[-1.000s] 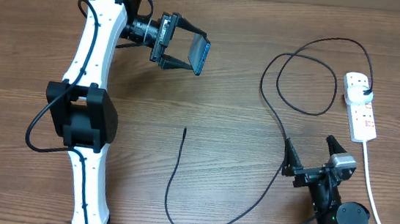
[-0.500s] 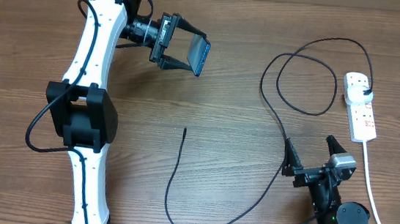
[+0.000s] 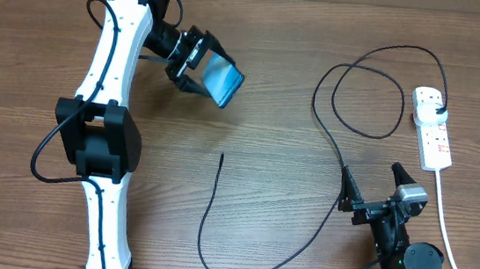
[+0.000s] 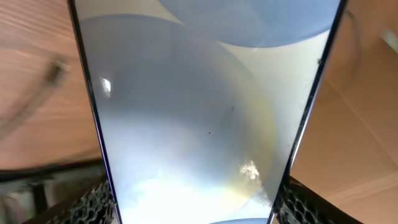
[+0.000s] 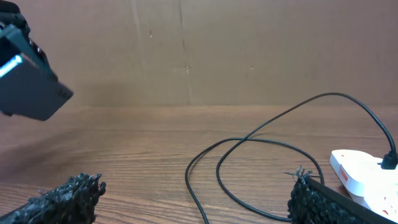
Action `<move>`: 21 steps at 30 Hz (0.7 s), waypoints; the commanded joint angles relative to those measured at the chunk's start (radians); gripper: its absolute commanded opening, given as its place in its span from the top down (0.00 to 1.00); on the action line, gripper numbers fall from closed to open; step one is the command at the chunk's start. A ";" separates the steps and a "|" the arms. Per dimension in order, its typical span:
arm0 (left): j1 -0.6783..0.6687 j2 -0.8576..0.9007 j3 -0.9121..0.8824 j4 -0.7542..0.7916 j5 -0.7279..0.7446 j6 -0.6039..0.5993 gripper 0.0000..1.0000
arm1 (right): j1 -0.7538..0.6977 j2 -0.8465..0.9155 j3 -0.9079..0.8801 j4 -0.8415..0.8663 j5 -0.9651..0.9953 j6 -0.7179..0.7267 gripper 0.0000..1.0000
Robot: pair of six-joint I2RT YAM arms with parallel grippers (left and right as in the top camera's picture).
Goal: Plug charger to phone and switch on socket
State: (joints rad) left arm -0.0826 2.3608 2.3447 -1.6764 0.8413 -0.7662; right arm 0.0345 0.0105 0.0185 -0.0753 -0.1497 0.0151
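My left gripper (image 3: 213, 73) is shut on the phone (image 3: 224, 81) and holds it above the table at the far left, with the light-blue screen tilted upward. In the left wrist view the phone (image 4: 199, 112) fills the frame between my two fingers (image 4: 87, 202). The charger is a thin black cable; its connector tip (image 3: 222, 157) lies loose at mid-table. Its black plug (image 3: 438, 108) sits in the white socket (image 3: 434, 136) at the right. My right gripper (image 3: 370, 175) stands open near the front right, with the cable (image 5: 336, 94) lying ahead of it.
The charger cable loops widely across the right half of the table and sweeps near the front edge. The socket's white cord (image 3: 451, 239) runs toward the front right corner. A brown cardboard wall (image 5: 217, 50) closes the far side.
My left wrist has turned, so the phone now lies tilted with its screen facing up and sits slightly lower and to the left. The right arm has not moved.
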 commanded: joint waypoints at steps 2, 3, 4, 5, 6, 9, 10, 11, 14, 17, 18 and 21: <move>-0.007 -0.003 0.031 -0.003 -0.200 -0.028 0.96 | 0.005 -0.008 -0.011 0.003 0.003 0.003 0.00; -0.010 -0.003 0.031 -0.002 -0.208 -0.028 0.96 | 0.005 -0.008 -0.011 0.003 0.003 0.003 0.00; -0.014 -0.003 0.031 -0.002 -0.217 -0.029 0.96 | 0.005 -0.008 -0.011 0.003 0.003 0.003 0.00; -0.018 -0.003 0.031 -0.002 -0.225 -0.034 0.96 | 0.005 -0.008 -0.011 0.003 0.003 0.003 0.00; -0.024 -0.003 0.031 -0.002 -0.241 -0.047 0.96 | 0.005 -0.008 -0.011 0.003 0.003 0.003 0.00; -0.042 -0.003 0.031 -0.001 -0.313 -0.097 0.96 | 0.005 -0.008 -0.011 0.003 0.003 0.003 0.00; -0.048 -0.003 0.031 -0.002 -0.334 -0.108 0.96 | 0.005 -0.008 -0.011 0.003 0.003 0.003 0.00; -0.055 -0.003 0.031 -0.001 -0.352 -0.114 0.96 | 0.005 -0.008 -0.011 0.003 0.003 0.003 0.00; -0.069 -0.003 0.031 0.004 -0.358 -0.114 0.96 | 0.005 -0.008 -0.011 0.004 0.003 0.003 0.00; -0.076 -0.003 0.031 0.009 -0.357 -0.126 0.96 | 0.005 -0.008 -0.011 0.003 0.003 0.003 0.00; -0.076 -0.003 0.031 0.009 -0.357 -0.129 0.96 | 0.005 -0.008 -0.011 0.003 0.003 0.003 0.00; -0.076 -0.003 0.031 0.010 -0.357 -0.134 0.96 | 0.005 -0.008 -0.011 0.005 0.003 0.003 0.00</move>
State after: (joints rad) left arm -0.1600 2.3608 2.3447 -1.6676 0.4919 -0.8715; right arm 0.0345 0.0105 0.0185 -0.0753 -0.1501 0.0154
